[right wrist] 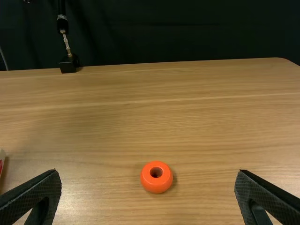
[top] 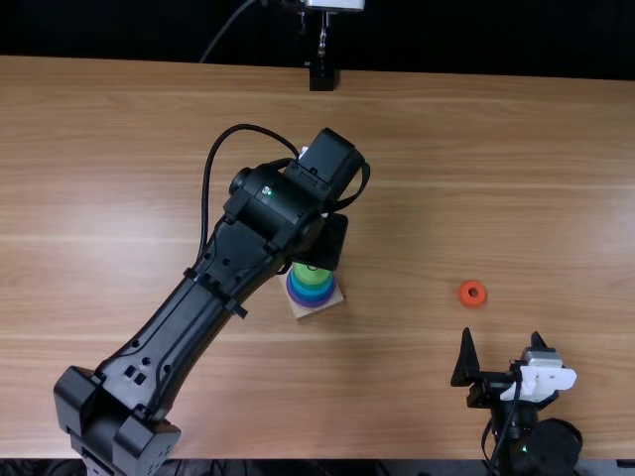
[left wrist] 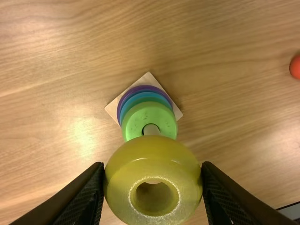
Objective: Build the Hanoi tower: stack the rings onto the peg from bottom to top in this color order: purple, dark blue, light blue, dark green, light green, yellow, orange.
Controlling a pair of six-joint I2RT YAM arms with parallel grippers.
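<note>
Ring point(left wrist: 150, 154): yellow, glossy, round-holed | left gripper point(top: 327, 244): pinching it | right gripper point(top: 501, 332): spread

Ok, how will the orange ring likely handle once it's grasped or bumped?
The orange ring looks rigid, so it probably won't squash under the fingers. Its smooth, rounded sides could let it slip if pinched off-center. It lies hole up on the table, so a light bump would likely slide it rather than roll it.

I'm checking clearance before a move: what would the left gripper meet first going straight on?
Its held yellow ring would probably meet the peg above the light green ring first; depth there is unclear.
</note>
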